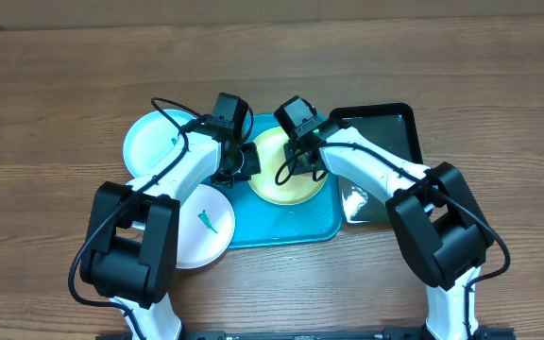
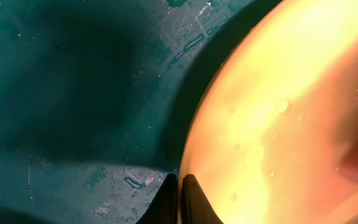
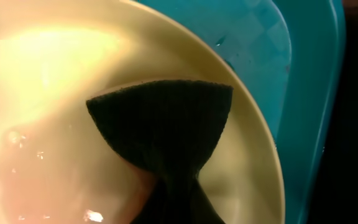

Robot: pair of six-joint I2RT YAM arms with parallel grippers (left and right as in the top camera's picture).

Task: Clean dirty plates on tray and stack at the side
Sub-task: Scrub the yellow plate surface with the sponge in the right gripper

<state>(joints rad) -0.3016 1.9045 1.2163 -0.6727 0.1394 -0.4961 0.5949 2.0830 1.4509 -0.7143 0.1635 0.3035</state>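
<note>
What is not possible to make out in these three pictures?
Overhead: the right gripper covers part of the yellow-green plate, so any smear under it is hidden.
Left wrist: the bottom edge cuts off the shut left gripper; whether its jaws pinch the plate's rim is unclear.
Right wrist: the jaws blend into the dark scouring pad they hold; glare washes out the plate's surface.

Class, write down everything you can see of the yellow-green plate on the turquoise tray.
The yellow-green plate is round and plastic-looking, with a paler centre and a shallow raised rim, and it is wet with droplets. It lies flat on the turquoise tray. The left gripper, shut, sits at its edge. The right gripper holds a dark green scouring pad against its inner surface.
</note>
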